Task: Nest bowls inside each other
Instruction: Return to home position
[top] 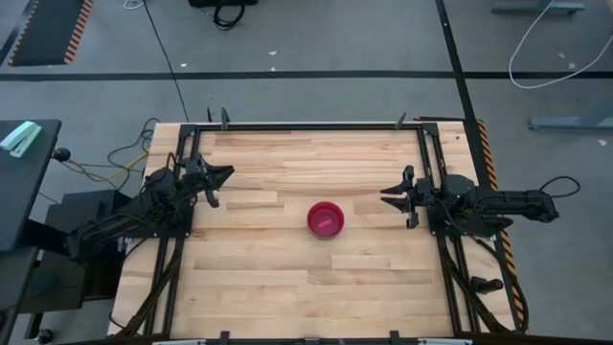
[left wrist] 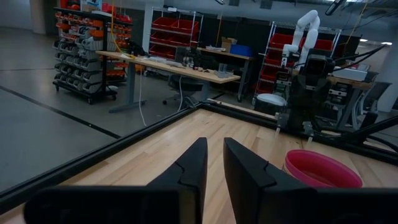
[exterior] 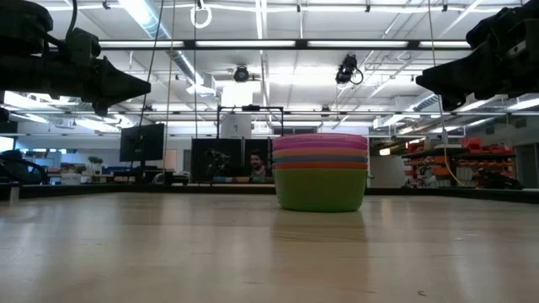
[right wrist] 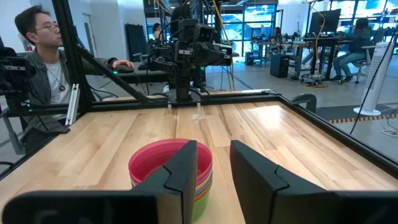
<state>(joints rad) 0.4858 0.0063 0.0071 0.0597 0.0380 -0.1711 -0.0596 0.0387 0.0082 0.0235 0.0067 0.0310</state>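
**A:** Your stack of bowls [top: 326, 219] sits about mid-surface [top: 287, 287], between the two arms. From straight above you only get the magenta bowl [right wrist: 160, 162] on top, and everything nested under it is hidden.

**B:** The low view helps you there. The green bowl [exterior: 320, 192] is at the bottom, then come thin bands of rim: orange, something bluish, purple, magenta at the top. You can't really pick out a yellow band from that side. In the right wrist view a yellowish edge peeks out low on the stack, but the claw's own finger covers a good chunk of it, so I wouldn't swear to it.

**A:** On the claws: your left claw [top: 222, 178] hangs over the left side of the surface, well apart from the stack. Its fingers [left wrist: 193, 171] have only a narrow slit between them, with nothing in it. Your right claw [top: 390, 195] is over the right side, also well clear and pointing toward the stack. Its gap is a bit wider and just as empty.

**B:** The low view cuts both arms off at the upper corners. You only get dark shapes there, and the fingers are unreadable. The left wrist view shows you the pink bowl's open mouth. There's also a person [right wrist: 43, 62] seated beyond the far edge in the right wrist view, half behind a frame post.
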